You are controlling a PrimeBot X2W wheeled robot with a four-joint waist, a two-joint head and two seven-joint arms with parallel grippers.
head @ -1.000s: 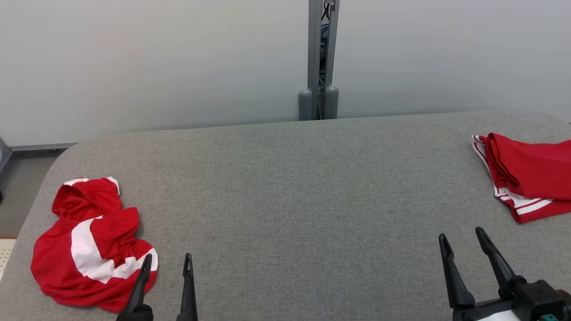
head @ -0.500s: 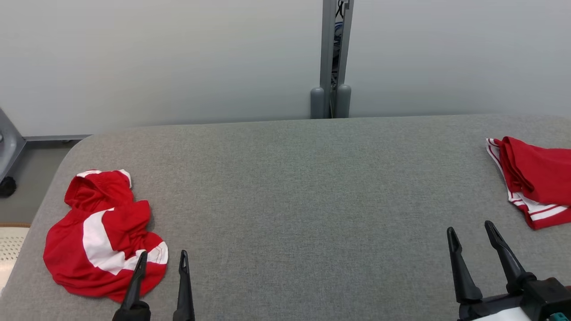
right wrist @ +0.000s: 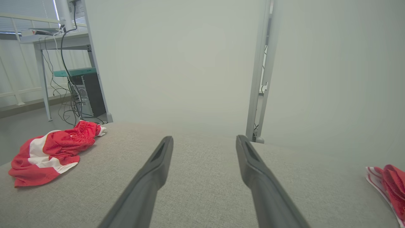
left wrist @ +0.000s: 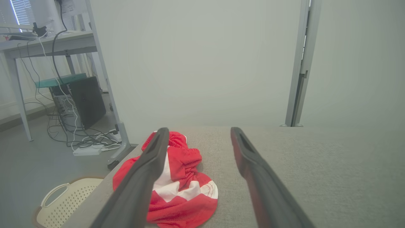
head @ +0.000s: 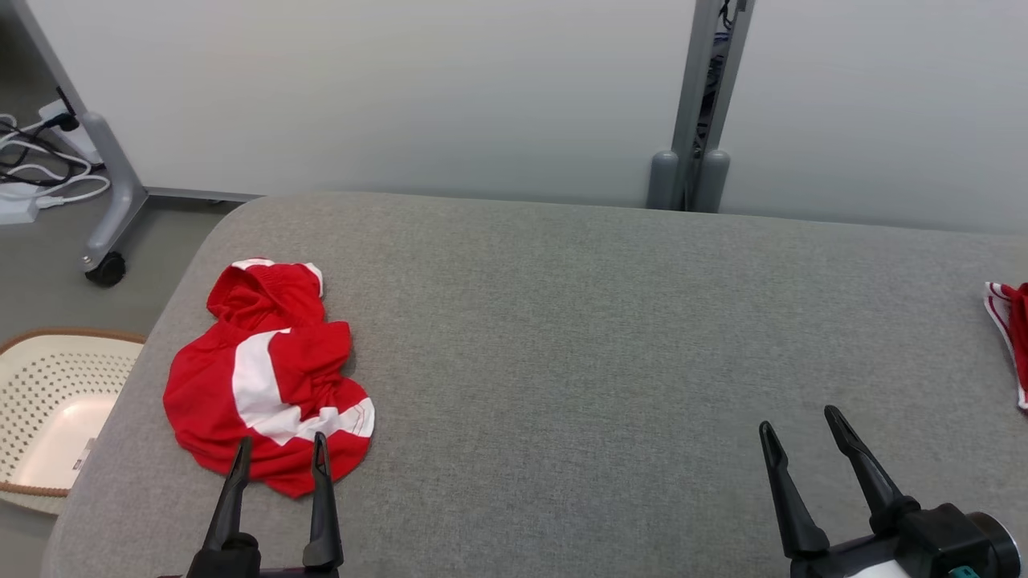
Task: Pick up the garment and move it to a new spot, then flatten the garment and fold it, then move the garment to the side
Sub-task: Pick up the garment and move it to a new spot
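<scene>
**Garment fold, status at outset: nothing lifted yet**

Item: crumpled red-and-white garment point(head: 269, 377), bunched in a loose heap at the left end of the grey padded tabletop point(head: 562, 321), close to its left edge. Condition: wrinkled and doubled over itself, with a broad white band showing. What kind of garment it is cannot be told.

Left gripper point(head: 281, 438): jaws fully open, holding nothing. In the head view its fingertips sit over the near hem of the heap. The left wrist view puts the fabric ahead of the fingers and a little to their left. Whether anything touches the fabric cannot be told.

Right gripper point(head: 797, 417): jaws parted, holding nothing, above bare tabletop and well apart from the heap.

Also present:
- Folded red-and-white piece point(head: 1010, 337) at the far right edge of the tabletop, partly cut off by the frame.
- Perforated cream laundry basket point(head: 48, 401) on the floor beside the left end.

Progress, as judged: no step is complete. The garment has not been picked up, moved to a new spot, flattened, folded or set aside. The stage in hand appears to be the left arm's approach for a first grasp. The whole sequence remains, and the broad bare middle of the tabletop looks the likely place for spreading.
</scene>
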